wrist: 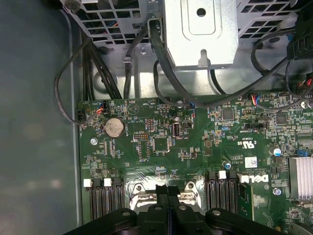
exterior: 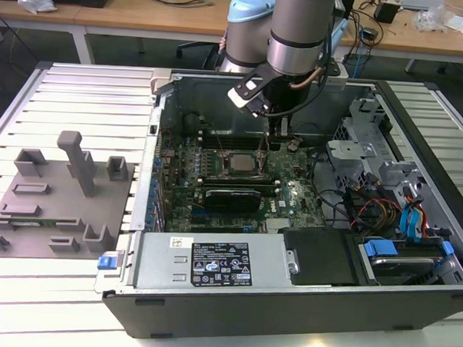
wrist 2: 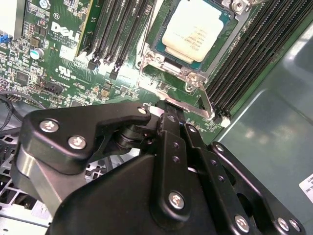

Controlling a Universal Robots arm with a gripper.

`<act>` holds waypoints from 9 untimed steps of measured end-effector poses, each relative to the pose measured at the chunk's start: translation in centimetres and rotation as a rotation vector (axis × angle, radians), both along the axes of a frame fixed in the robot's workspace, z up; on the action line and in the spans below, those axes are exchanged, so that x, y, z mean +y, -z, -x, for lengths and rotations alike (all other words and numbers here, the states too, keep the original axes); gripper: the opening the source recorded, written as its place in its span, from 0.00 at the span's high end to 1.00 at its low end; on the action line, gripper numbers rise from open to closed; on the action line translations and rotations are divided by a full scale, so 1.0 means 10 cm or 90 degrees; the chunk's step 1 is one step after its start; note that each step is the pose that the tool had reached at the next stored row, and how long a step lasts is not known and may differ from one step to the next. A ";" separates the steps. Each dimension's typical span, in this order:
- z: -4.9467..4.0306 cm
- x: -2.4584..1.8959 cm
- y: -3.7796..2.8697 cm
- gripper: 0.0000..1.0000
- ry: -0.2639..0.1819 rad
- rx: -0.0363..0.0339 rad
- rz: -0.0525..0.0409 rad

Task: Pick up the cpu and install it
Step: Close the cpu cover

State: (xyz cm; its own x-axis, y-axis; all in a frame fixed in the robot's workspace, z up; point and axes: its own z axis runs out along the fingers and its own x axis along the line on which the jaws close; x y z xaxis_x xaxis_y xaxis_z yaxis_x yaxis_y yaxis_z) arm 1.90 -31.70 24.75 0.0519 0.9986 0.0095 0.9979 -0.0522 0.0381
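Ribbed aluminium is forming the one slatted table (exterior: 66, 89), and it is carrying one open computer case (exterior: 287, 314). The case is lying on its side, probably so that the board is facing up toward the arm. One silver-and-blue arm (exterior: 299, 30) is reaching down into the case from twelve o'clock in the exterior view. One grey fixture plate (exterior: 53, 204) is sitting at nine o'clock, well apart from the work. One green motherboard (exterior: 185, 210) is lining the case floor.

The single claw (exterior: 273, 141) is hovering at two o'clock of the cpu (exterior: 238, 163). Its two fingers (wrist: 161, 193) are pressing together, narrow, and holding nothing that I can see. The one cpu is lying flat in its socket at the board's middle with its metal top up, so it is looking already seated. In the second wrist view the claw tip is hanging just beside the socket frame (wrist 2: 168, 66). One coin battery (wrist: 114, 127) is sitting on the board.
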 end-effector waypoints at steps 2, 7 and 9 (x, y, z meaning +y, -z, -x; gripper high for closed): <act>0.006 0.000 0.000 0.89 0.000 0.0000 0.0000; 0.033 0.000 0.001 0.89 0.000 0.0000 0.0000; 0.046 0.000 0.001 0.89 0.000 0.0000 0.0000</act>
